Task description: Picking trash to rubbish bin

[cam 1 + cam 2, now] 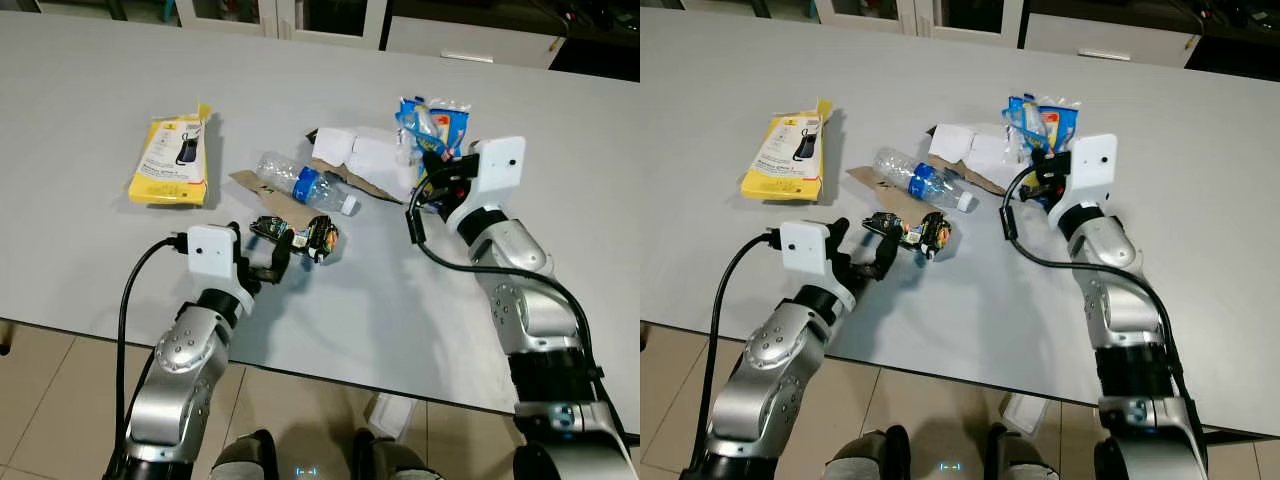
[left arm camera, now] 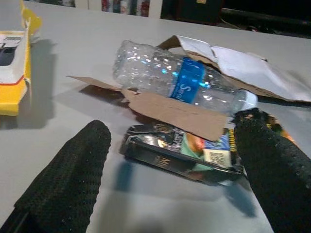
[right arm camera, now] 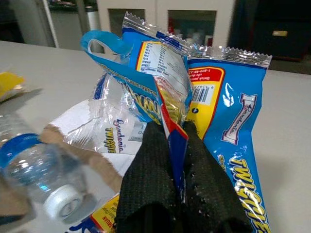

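My right pincer (image 3: 177,160) is closed on the blue snack wrapper (image 3: 228,131), with the thin foil pressed between both fingers; this wrapper stands up from the grey counter (image 1: 90,90) at the far right of the trash heap. My left pincer (image 2: 170,165) is wide open, low over the counter, and holds nothing (its fingers (image 2: 73,174) stand on either side of a dark crumpled packet (image 2: 184,150), which lies flat between them). Just behind this packet lies a piece of brown cardboard (image 2: 175,109), and on it a crushed clear bottle (image 1: 300,183) with a blue label rests on its side. White paper (image 1: 365,152) lies beyond the bottle, beside the blue wrapper. A yellow box (image 1: 172,158) lies well apart, on my left side.
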You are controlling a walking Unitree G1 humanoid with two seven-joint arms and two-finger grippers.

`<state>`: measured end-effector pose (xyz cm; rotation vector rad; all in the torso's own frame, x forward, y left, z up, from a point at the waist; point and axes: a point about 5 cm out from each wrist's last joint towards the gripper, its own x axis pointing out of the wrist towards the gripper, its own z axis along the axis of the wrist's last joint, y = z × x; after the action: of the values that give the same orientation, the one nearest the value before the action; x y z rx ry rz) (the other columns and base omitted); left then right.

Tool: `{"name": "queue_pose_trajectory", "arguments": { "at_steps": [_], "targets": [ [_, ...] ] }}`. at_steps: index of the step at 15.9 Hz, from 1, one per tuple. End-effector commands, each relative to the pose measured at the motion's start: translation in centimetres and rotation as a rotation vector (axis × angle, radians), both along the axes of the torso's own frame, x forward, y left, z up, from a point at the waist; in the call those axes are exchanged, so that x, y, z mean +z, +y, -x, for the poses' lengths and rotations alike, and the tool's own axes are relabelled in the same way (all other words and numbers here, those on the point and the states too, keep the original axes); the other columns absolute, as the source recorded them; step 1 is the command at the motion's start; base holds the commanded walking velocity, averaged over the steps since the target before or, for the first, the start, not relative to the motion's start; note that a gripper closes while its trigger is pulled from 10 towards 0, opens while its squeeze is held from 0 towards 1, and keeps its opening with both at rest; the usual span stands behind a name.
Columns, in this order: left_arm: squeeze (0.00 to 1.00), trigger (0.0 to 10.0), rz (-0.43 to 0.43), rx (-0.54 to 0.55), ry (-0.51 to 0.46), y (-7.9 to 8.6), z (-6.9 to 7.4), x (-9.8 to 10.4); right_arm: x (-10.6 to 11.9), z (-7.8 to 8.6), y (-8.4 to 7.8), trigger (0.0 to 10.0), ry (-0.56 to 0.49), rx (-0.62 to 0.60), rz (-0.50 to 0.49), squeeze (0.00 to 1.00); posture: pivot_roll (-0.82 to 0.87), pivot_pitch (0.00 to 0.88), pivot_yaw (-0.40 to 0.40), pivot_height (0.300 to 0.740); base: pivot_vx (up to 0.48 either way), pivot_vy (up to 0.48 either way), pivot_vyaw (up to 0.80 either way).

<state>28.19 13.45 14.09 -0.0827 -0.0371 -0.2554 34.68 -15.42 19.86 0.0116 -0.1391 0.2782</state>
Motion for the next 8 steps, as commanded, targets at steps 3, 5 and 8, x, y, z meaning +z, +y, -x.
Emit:
{"name": "queue_pose_trajectory", "arguments": {
  "at_steps": [3, 5, 8],
  "targets": [
    [0.00, 10.0, 0.021, 0.037, 0.001, 1.4, -1.3, -0.2, -0.4, 1.0, 0.1, 10.0, 0.016, 0.004, 0.010, 0.00, -0.10, 0.173, 0.006, 0.740, 0.000, 0.000, 0.00],
    [0.00, 10.0, 0.169, 0.091, 0.025, 2.1, -2.5, -0.1, -0.7, 1.3, 0.0, 10.0, 0.028, -0.003, 0.012, 0.00, -0.11, 0.183, 0.012, 0.740, 0.000, 0.000, 0.00],
    [0.00, 10.0, 0.254, 0.100, 0.035, 1.9, -3.4, 0.0, -1.1, 2.0, 0.1, 10.0, 0.049, -0.009, 0.018, 0.00, -0.12, 0.199, 0.014, 0.740, 0.000, 0.000, 0.00]
  ]
}}
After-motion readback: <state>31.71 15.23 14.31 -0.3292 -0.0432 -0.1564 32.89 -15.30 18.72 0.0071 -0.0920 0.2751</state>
